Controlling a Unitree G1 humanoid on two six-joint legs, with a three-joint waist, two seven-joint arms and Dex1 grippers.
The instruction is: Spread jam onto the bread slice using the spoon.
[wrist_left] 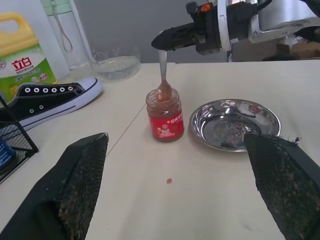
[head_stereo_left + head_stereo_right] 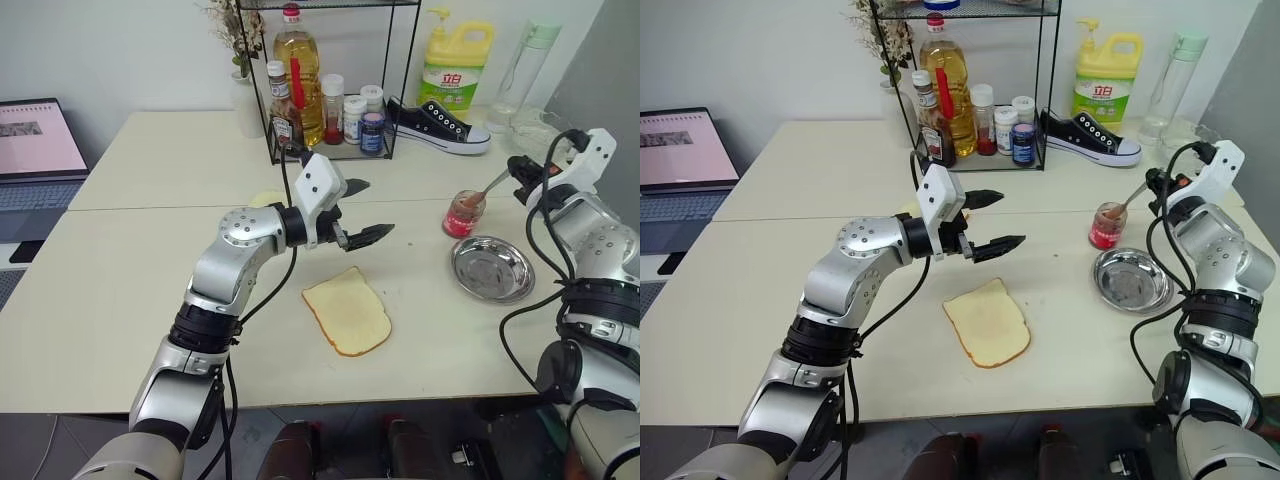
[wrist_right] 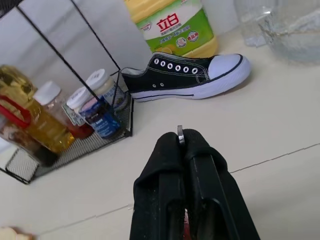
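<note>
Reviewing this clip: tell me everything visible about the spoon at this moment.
The spoon is a small, shiny silver metal one with a thin straight handle. It stands nearly upright, bowl down in the mouth of the small clear glass jar of pinkish-red jam, with jam around the bowl. The right end effector is shut on the handle's top end, whose tip peeks out between the black fingers in the right wrist view. The jar stands on the table beside the round steel plate.

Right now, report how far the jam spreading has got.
Done: the right fingers are shut on the spoon, its bowl dipped into the jam jar. In hand: scooping. Left: the bread slice lies bare, with no jam on it. The left fingers hang open above the table.
</note>
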